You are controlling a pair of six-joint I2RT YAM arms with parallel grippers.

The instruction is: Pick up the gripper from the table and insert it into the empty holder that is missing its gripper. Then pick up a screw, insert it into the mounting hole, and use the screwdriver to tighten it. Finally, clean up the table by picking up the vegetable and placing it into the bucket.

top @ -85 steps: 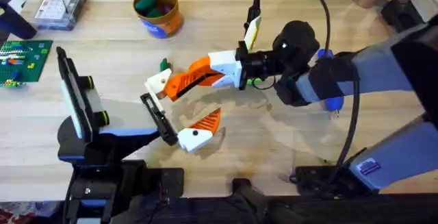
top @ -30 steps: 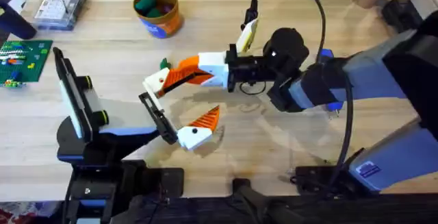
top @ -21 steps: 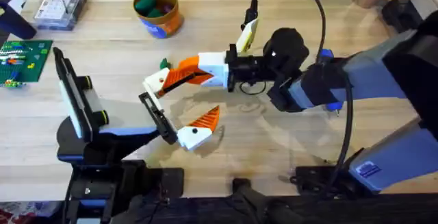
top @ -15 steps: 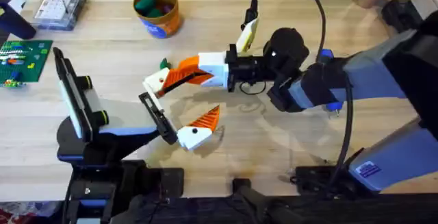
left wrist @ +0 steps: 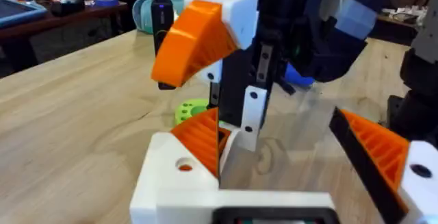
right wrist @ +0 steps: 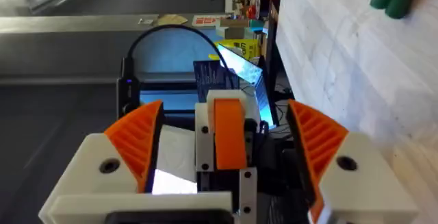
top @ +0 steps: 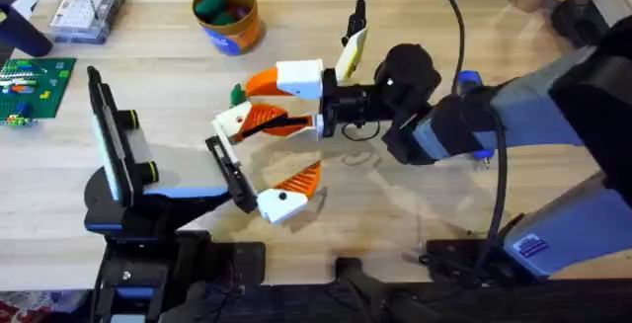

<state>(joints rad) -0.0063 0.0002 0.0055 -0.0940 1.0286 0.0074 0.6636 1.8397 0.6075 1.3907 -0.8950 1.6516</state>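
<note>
Insertion stage of the finger-mounting task. The right hand (top: 255, 101) reaches across the middle of the worktop (top: 415, 214) with its two orange-padded fingers spread wide; the right wrist view shows nothing clamped between them, so it is judged open and empty. The loose gripper finger (top: 230, 122) — orange ribbed wedge on a cream-white base block — lies just beside the lower of those fingers; whether the two still touch cannot be told. It sits near the far tip of the holder (top: 225, 165), the narrow black bracket on the left hand (top: 259, 165). In the left wrist view its base block appears low and central, hole uppermost, about where a mounted finger would stand, which suggests it has been brought there for seating on the bracket; whether it is fully home cannot be told. The left hand is presented well above the worktop, presumably so the bracket can be reached from the side. Its jaws stand apart: the mounted finger (top: 288, 190), white base with a black dot, is well clear of the bracket. A green vegetable (top: 237, 93) rests on the worktop just beyond the gripper finger, just past the tip of the right hand's far finger as seen from above, and the orange-yellow bucket (top: 227, 15) stands farther back — both belong to the clean-up step, not yet begun.
</note>
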